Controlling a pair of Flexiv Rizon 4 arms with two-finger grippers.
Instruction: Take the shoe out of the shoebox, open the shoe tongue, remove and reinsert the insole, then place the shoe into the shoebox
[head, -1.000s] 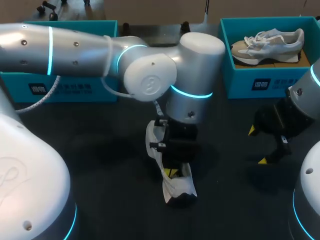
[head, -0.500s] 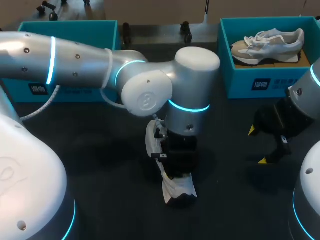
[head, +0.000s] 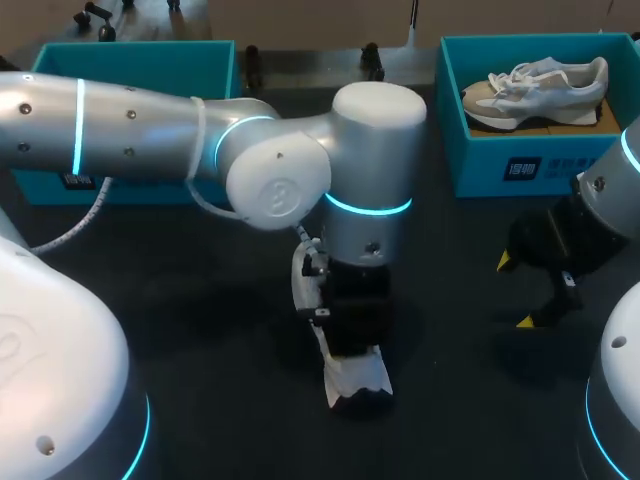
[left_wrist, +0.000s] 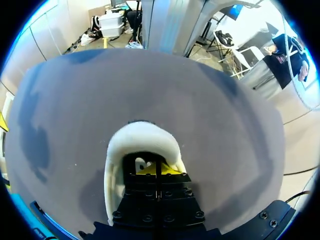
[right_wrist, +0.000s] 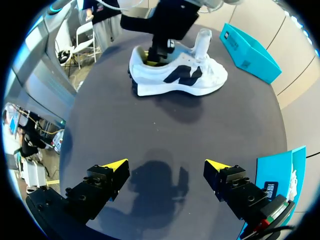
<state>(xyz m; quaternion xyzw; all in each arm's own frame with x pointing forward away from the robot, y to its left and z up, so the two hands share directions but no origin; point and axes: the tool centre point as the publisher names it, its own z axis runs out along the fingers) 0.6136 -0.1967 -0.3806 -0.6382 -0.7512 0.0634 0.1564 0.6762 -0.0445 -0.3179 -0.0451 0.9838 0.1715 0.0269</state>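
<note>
Status: left gripper (left_wrist: 159, 171) sits inside the white shoe (head: 356, 372) opening.
Its fingers are closed together; right gripper (right_wrist: 166, 164), at the shoe's 3 o'clock, fingers apart.

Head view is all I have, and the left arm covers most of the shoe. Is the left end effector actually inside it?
Observer: Yes. The left wrist view shows the left end effector down in the heel opening of the shoe.
Operator: Is the shoe upright or tipped over?
Observer: Upright. In the right wrist view it stands on its sole on the table.
Operator: And the tongue?
Observer: The right wrist view shows the tongue standing up out of the shoe.
</note>
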